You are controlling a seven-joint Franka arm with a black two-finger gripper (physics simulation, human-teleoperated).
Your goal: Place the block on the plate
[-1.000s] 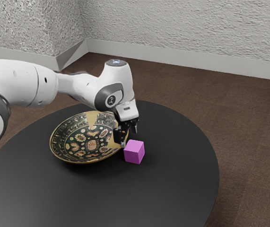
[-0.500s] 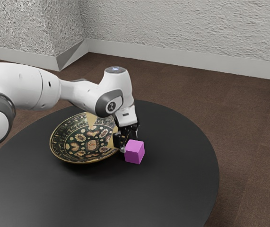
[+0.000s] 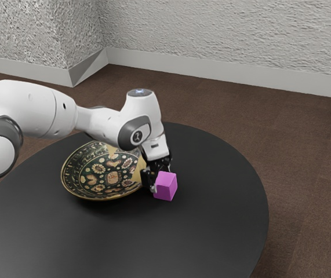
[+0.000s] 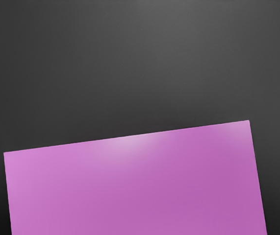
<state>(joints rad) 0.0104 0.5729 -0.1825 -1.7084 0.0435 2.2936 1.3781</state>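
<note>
Fingers apart, the gripper [image 3: 161,177] is at a pink block [image 3: 165,186], probably light, rigid, best pinched across opposite sides.

Table [image 3: 211,237]: black, smooth, with a rounded edge
Plate [image 3: 113,178]: wide and deep, dark with flower patterns and tan patches, on the table
Block [image 3: 165,186]: pink-purple, on the table, just beside the plate, toward the exterior view's right
</note>
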